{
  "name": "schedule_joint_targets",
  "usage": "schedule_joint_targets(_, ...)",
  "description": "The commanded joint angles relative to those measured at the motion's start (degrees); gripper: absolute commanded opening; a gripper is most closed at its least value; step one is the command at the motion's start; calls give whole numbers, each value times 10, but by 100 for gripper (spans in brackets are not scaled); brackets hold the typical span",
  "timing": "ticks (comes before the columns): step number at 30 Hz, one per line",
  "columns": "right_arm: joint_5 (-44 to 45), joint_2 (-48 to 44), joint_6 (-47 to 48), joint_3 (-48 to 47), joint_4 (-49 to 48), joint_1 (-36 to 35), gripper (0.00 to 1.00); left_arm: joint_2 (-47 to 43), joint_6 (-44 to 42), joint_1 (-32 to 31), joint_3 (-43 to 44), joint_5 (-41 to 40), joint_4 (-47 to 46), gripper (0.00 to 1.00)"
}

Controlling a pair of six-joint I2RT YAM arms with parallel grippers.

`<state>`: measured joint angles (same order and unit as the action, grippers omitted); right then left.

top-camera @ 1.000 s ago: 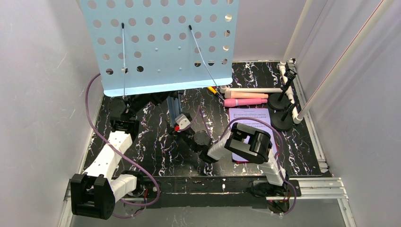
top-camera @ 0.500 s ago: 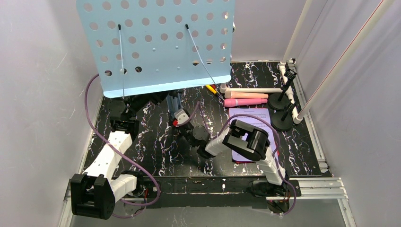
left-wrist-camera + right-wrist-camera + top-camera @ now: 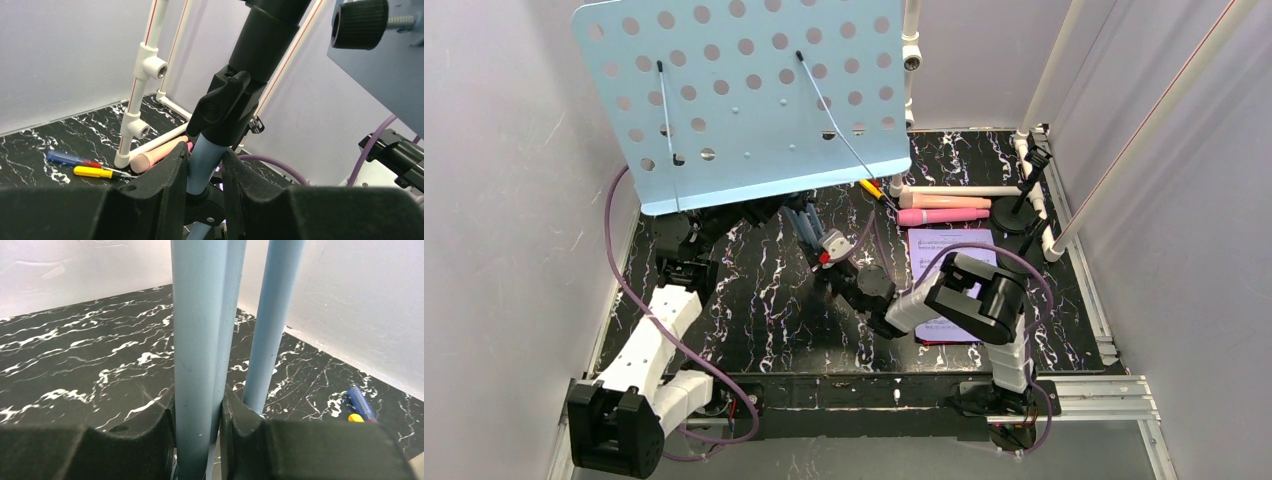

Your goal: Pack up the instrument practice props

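Two arms grip the pale-blue music rack [image 3: 744, 100], which leans tilted over the back left of the marbled worktop [image 3: 764, 310]. The left end effector [image 3: 204, 167] is clamped on its blue post [image 3: 202, 152] just under the black collar [image 3: 225, 107]. The right end effector [image 3: 197, 412] is squeezed narrow on the folded legs [image 3: 192, 315]. A pink microphone [image 3: 942, 215] and a beige microphone [image 3: 944, 201] lie side by side at back right, beside the black holders [image 3: 1009, 215].
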<state>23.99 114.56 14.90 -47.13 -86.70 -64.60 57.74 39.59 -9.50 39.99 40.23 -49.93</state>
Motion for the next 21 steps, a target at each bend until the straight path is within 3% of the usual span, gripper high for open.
schedule_joint_targets(1, -53, -70, -9, 24, -51, -12, 1, -44, 43, 7, -1, -110, 45, 0)
schedule_joint_targets(11, -86, -147, -140, 26, 123, -36, 1, -106, 73, 7, -46, -216, 122, 0)
schedule_joint_targets(21, -104, -200, -259, 30, 261, -44, 1, -86, 150, 7, -117, -294, 154, 0)
